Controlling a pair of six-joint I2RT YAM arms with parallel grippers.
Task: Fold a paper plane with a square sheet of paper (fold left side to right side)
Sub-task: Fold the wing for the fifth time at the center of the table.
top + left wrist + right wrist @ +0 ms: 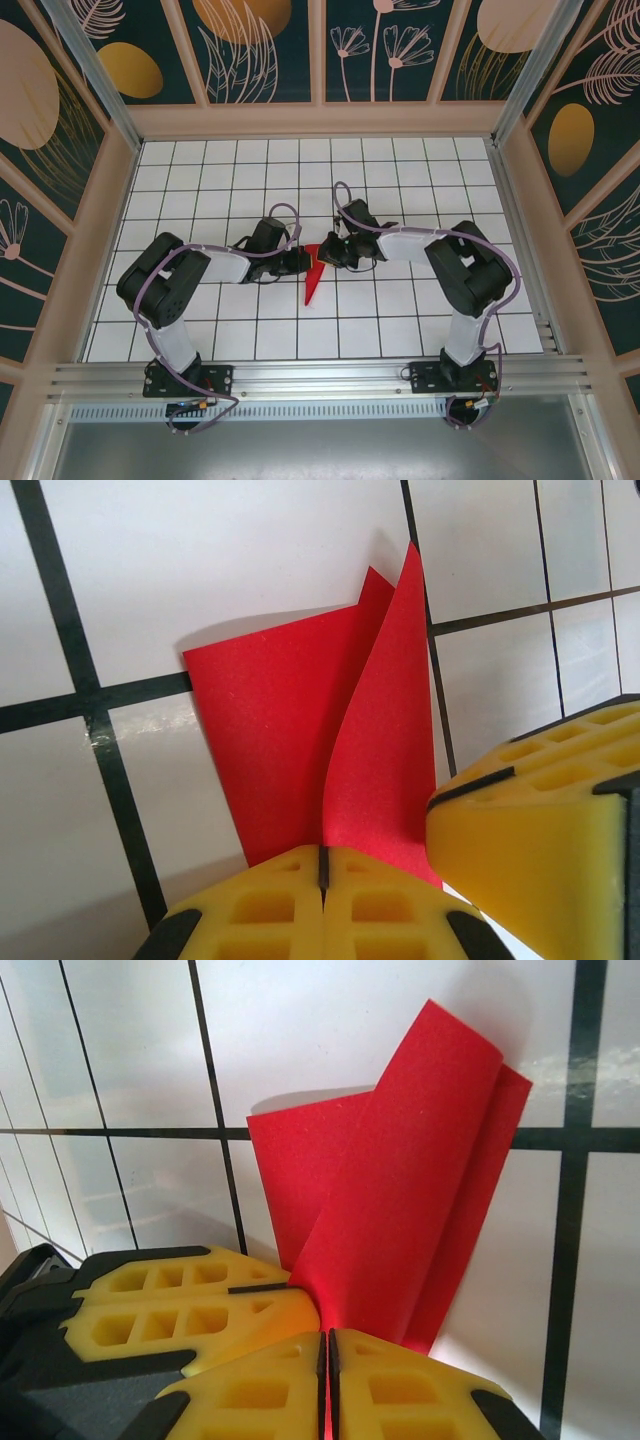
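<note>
Now, step in hand: the red sheet looked partly folded, reached at its upper end from both sides; by my judgement the left-to-right fold was under way, not yet creased flat.
Left tool (300, 262): its yellow pads (325, 905) were shut, and red paper ran down to their seam, so it appeared to grip the sheet's edge.
Paper plane (312, 278): it lay between the two tools, a narrow red strip trailing from them toward the arm bases; ahead of the left tool one flap curled up off the counter (240, 170).
Right tool (327, 252): slightly open at the paper, a rolled flap rising straight ahead of its pads (330, 1385).
Next move: probably laying the raised flap over and pressing it flat, edges aligned.
In the way: the two tools touched or nearly touched, leaving little room; grid counter around otherwise bare.
</note>
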